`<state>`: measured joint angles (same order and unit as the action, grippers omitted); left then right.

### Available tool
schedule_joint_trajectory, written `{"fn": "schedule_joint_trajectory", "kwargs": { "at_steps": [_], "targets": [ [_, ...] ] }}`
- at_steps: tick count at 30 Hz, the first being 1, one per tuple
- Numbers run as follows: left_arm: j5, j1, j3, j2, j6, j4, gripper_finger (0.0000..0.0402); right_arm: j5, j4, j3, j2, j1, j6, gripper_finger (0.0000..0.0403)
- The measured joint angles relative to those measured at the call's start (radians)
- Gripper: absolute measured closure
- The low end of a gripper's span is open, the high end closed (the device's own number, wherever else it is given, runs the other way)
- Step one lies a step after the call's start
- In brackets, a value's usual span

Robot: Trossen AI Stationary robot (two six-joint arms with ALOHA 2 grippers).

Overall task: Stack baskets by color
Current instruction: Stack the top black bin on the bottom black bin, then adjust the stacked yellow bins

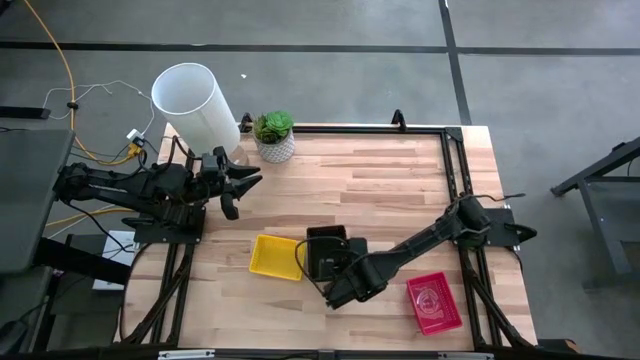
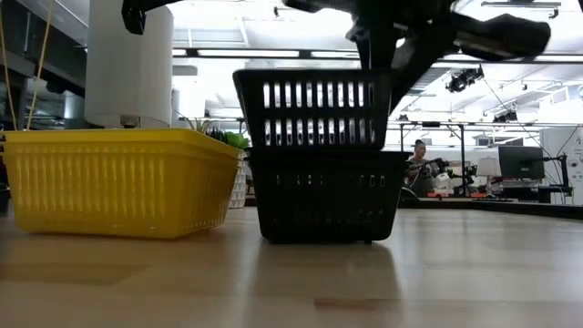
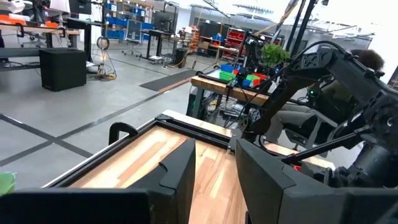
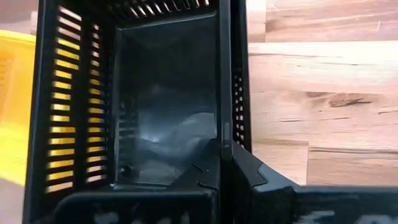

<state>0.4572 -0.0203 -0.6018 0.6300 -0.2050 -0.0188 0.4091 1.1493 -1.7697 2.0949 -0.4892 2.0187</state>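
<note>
While the right gripper [image 1: 325, 262] holds its jaws pinched shut on the side wall of a black basket [image 2: 314, 109], that basket hangs partly nested above a second black basket [image 2: 328, 196], which stands on the table [image 1: 380, 190] near the front centre. The low view shows the upper basket only part-way down, its perforated wall clear of the lower rim. The right wrist view shows the fingers astride 1 wall, looking into the dark interior.

A yellow basket [image 1: 274, 256] stands just beside the black pair on the left-arm side. A red basket [image 1: 434, 302] lies apart toward the right front corner. Only these 4 baskets can be made out; whether any is itself a stack cannot be told.

The left gripper [image 1: 235, 185] waits near the back left of the table, fingers part-open and holding nothing, close to the white cylinder [image 1: 195, 105] and the potted plant [image 1: 274, 135].

Assessment: the step in hand is seating the upper black basket. It should descend straight, walls parallel to the lower basket, corners aligned. Release should come only once the rims meet. The pinched wall may snag on the lower rim.
</note>
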Motion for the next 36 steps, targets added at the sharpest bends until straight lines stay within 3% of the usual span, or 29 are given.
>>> {"fn": "schedule_joint_trajectory", "kwargs": {
  "at_steps": [13, 17, 27, 31, 36],
  "targets": [
    [0.004, 0.000, 0.000, 0.000, 0.000, 0.000, 0.0298, -0.020, 0.011, 0.034, 0.001, 0.001, 0.023, 0.0394],
    [0.004, 0.000, 0.000, 0.000, 0.000, 0.000, 0.0298, -0.027, 0.013, 0.034, 0.000, 0.001, -0.005, 0.0347],
    [0.003, 0.000, 0.000, 0.000, 0.000, 0.000, 0.0298, 0.000, 0.113, 0.034, -0.111, 0.018, -0.228, 0.0171],
    [0.003, 0.000, 0.000, 0.000, 0.000, 0.000, 0.0298, -0.002, 0.119, 0.034, -0.159, 0.035, -0.390, 0.0147],
    [0.003, 0.000, 0.000, 0.000, 0.000, 0.000, 0.0298, -0.082, 0.075, 0.059, -0.161, 0.066, -0.613, 0.0158]
  ]
}}
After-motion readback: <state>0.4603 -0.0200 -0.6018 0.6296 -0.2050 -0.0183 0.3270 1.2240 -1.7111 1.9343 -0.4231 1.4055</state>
